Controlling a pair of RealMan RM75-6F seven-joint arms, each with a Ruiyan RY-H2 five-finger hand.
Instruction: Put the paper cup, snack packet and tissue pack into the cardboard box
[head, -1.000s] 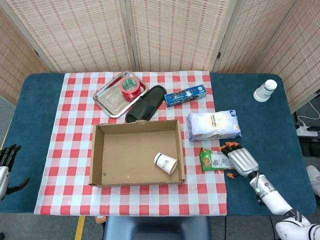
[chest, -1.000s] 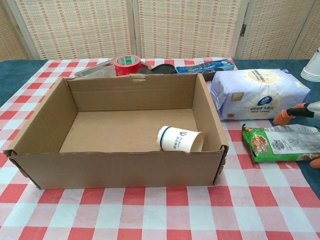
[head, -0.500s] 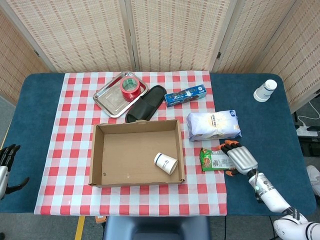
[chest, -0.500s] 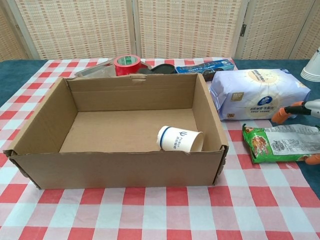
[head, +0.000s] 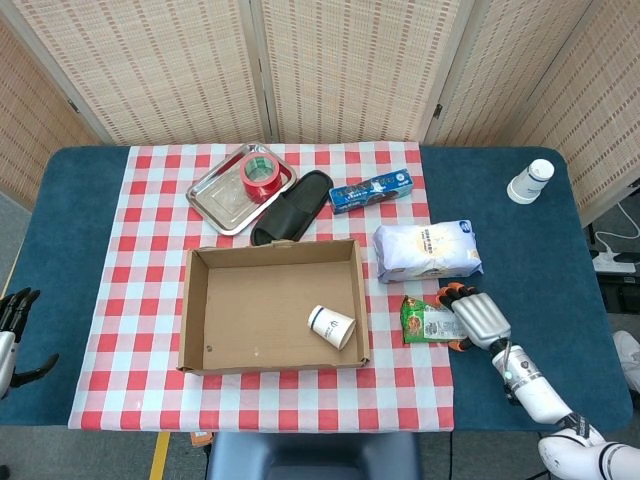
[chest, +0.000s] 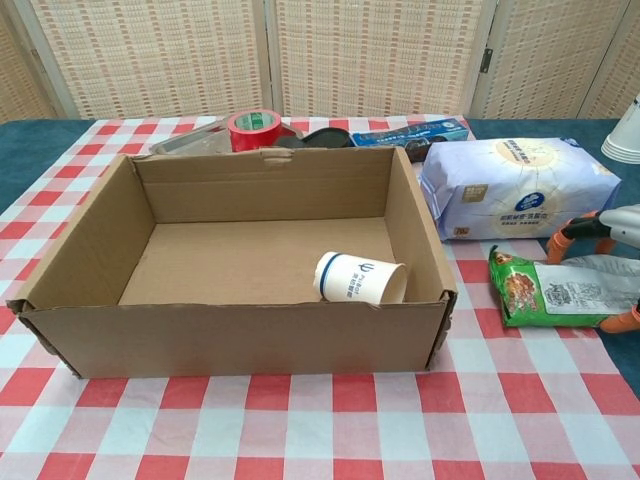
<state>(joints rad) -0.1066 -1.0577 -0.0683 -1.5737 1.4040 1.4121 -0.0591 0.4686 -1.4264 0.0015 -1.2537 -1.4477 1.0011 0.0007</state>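
The cardboard box (head: 186, 310) (chest: 240, 335) stands open in the middle of the checked cloth. The paper cup (head: 331, 326) (chest: 362, 278) lies on its side in the box's front right corner. Just right of the box lies the green snack packet (head: 424, 320) (chest: 545, 292). My right hand (head: 477, 316) (chest: 612, 238) grips its right end, fingers over the far edge and thumb at the near edge. The tissue pack (head: 427, 250) (chest: 520, 185) lies just behind the packet. My left hand (head: 12, 318) hangs off the table's left edge, fingers apart and holding nothing.
Behind the box are a metal tray (head: 222, 200) with a red tape roll (head: 260, 177) (chest: 253, 128), a black slipper (head: 292, 207) and a blue carton (head: 370, 190). A stack of white cups (head: 530, 181) stands at the far right.
My right hand has shifted slightly left and closed onto the snack packet, which now looks bunched and shorter. Left hand, box, cup and tissue pack are unchanged.
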